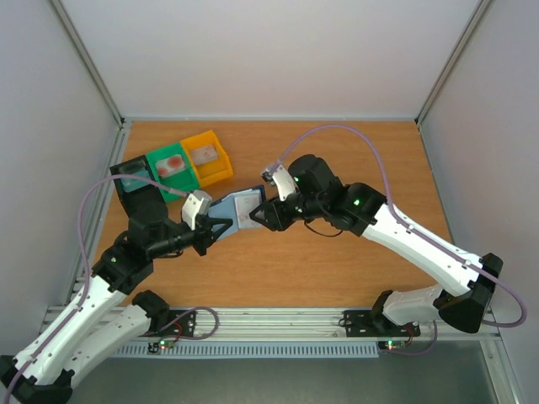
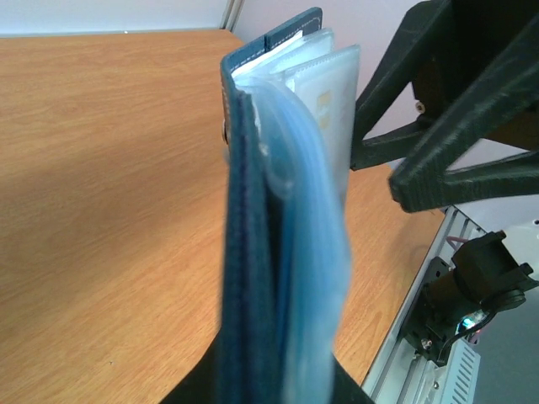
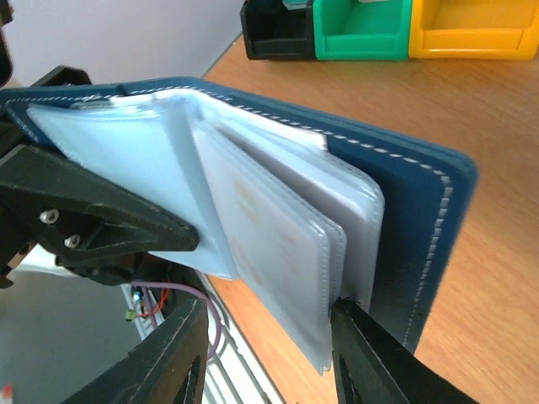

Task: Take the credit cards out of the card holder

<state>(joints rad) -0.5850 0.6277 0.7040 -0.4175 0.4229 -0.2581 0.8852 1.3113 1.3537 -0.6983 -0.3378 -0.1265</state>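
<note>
Well, the card holder (image 1: 240, 208) is up off the bench (image 1: 337, 151), held open in the air between the two arms. Its dark blue cover is spread like a book, and the clear plastic sleeves (image 3: 152, 168) fan out from the spine. A pale credit card (image 2: 324, 109) with faint yellowish marks sits inside one of those sleeves.

The left claw (image 1: 221, 225) is clamped on the left side of the card holder, pinching cover and sleeves together at the edge. The right claw (image 3: 268, 310) comes at the card holder from the opposite side. Its two fingers stand apart with the bottom corner of the loose sleeves between them. The right-hand finger (image 3: 370, 362) sits just by the inner face of the cover; whether it touches I cannot tell.

Beyond the card holder, toward the back left, three bins stand side by side on the bench: a black bin (image 3: 278, 38), a green bin (image 3: 362, 38) and a yellow bin (image 3: 472, 38). A red-marked card (image 1: 171, 163) lies in the green bin, and a plain pale card (image 1: 205, 154) lies in the yellow bin.
</note>
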